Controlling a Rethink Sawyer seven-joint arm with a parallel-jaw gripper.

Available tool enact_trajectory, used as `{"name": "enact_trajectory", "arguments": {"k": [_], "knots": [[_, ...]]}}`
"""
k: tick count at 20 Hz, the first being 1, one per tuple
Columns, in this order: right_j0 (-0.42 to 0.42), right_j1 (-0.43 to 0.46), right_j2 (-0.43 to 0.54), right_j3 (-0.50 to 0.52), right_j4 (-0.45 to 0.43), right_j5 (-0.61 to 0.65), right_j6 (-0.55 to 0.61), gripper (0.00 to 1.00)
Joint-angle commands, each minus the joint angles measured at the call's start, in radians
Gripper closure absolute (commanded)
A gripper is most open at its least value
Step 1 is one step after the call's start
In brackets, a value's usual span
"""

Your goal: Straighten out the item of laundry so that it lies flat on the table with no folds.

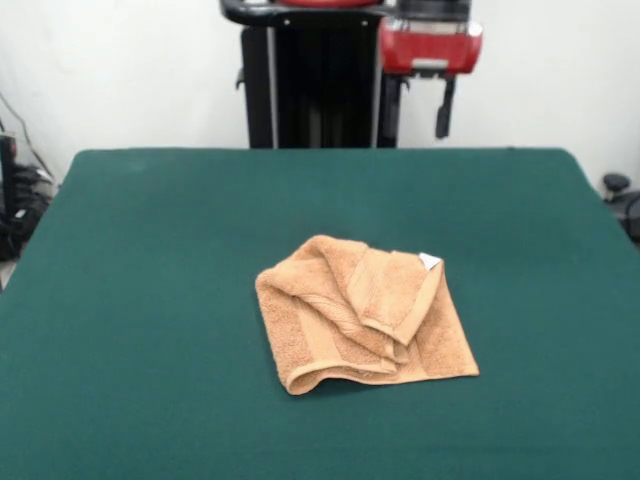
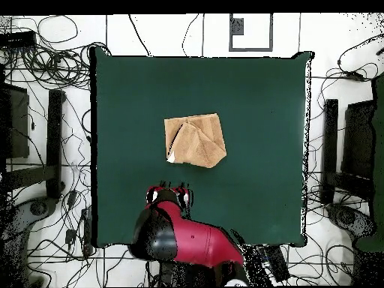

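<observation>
The orange-tan towel (image 1: 365,315) lies crumpled near the middle of the green table (image 1: 150,260). Its layers are folded over one another, one flap lies across the top, and a small white tag (image 1: 430,261) shows at its far right corner. In the overhead view the towel (image 2: 195,140) sits a little left of the middle of the table (image 2: 262,112), with the tag (image 2: 172,157) at its lower left. My gripper (image 1: 422,105) hangs drawn back above the table's far edge, well clear of the towel. In the overhead view the gripper (image 2: 171,196) is below the towel.
The black pedestal (image 1: 310,90) stands behind the table's far edge. Cables and stands (image 2: 45,150) surround the table on the floor. Green table surface lies on all sides of the towel.
</observation>
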Motion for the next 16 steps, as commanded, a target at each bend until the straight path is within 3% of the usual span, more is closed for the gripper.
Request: {"name": "enact_trajectory", "arguments": {"k": [1, 6, 10, 12, 16], "knots": [[0.007, -0.138, 0.009, 0.097, 0.04, 0.201, 0.199, 0.0], [-0.049, -0.14, 0.04, 0.133, 0.02, 0.149, 0.197, 0.0], [-0.041, -0.195, 0.016, 0.064, 0.037, 0.25, 0.173, 0.0], [-0.039, -0.175, 0.008, -0.007, 0.031, 0.275, 0.152, 0.0], [-0.043, -0.102, 0.017, -0.028, 0.017, 0.18, 0.16, 0.0]]}}
